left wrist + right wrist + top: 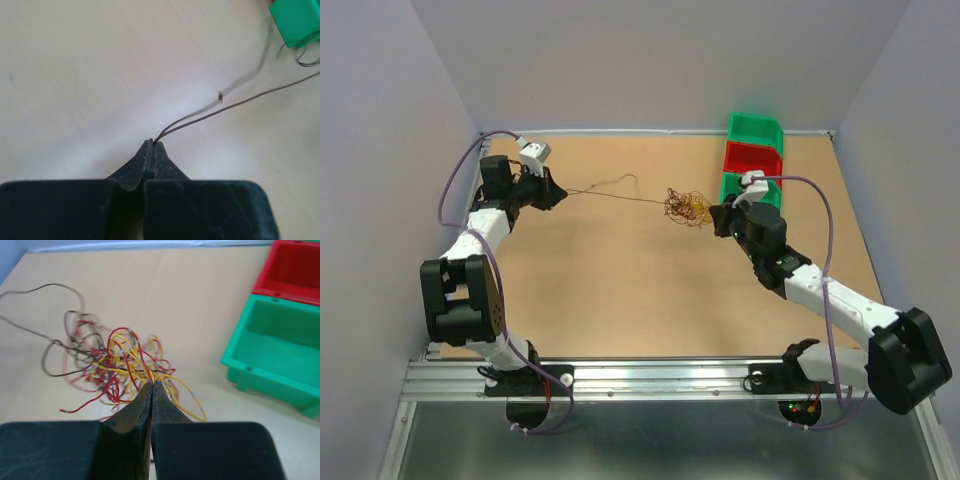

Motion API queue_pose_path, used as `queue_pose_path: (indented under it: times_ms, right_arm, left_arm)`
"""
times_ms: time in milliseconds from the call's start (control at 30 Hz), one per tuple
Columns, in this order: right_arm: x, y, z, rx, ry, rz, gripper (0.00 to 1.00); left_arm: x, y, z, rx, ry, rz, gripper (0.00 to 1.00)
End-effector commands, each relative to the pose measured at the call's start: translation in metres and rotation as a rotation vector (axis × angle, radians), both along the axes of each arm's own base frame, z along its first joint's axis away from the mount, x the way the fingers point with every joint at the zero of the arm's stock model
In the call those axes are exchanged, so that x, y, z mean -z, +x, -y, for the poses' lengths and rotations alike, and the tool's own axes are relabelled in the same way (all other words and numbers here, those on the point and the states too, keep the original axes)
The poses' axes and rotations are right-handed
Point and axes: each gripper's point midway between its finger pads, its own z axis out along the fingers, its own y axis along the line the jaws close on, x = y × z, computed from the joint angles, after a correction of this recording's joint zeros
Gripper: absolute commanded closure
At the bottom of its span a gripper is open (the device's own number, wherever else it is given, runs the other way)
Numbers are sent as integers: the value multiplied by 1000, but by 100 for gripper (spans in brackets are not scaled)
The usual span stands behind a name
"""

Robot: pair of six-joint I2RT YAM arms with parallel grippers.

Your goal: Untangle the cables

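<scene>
The cables form a small tangle of red, yellow and dark wires right of the table's middle. A dark wire runs stretched from the tangle leftward to my left gripper, which is shut on it at the far left. In the left wrist view the dark wire leaves the closed tips of the left gripper as a doubled strand. My right gripper is at the tangle's right side. In the right wrist view the right gripper is shut on red and yellow strands of the tangle.
Three bins stand at the back right: a green bin, a red bin and a second green bin close behind my right gripper. The near green bin and the red bin show in the right wrist view.
</scene>
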Motion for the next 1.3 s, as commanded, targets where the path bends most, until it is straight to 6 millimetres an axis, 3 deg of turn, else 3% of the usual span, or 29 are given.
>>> queue_pose_path:
  times_ms: [0,67,200,233,400,533,633,767,900,1167,1267]
  right_arm:
    - [-17,-3,77,355,52,72,99]
    - [-24,-7,91,413,94,93,99]
    - [-30,-22,123,567,162,134,99]
    - [-39,-28,131,592,190,163,99]
    - [-47,-45,148,646,249,214,100]
    - [-58,-55,151,630,290,253,100]
    - [-62,-60,156,649,321,267,99]
    - [-58,-76,187,816,365,295,100]
    - [-61,-93,206,896,439,340,100]
    - [-62,-141,247,1048,632,467,99]
    - [-63,-146,248,1028,652,485,99]
  left_arm:
    - [-54,12,-26,-164,26,188,100]
    - [-57,15,-48,-260,52,215,100]
    - [-81,12,-88,-461,67,287,100]
    - [-89,11,-95,-491,67,314,100]
    - [-108,-3,-131,-641,72,379,100]
    - [-116,-9,-142,-674,78,402,100]
    - [-116,-10,-152,-727,55,395,100]
    - [-100,-4,-183,-755,-29,298,100]
    - [-93,-5,-207,-775,-78,261,100]
    - [-104,-17,-226,-829,-100,305,100]
    - [-105,-20,-232,-830,-118,304,100]
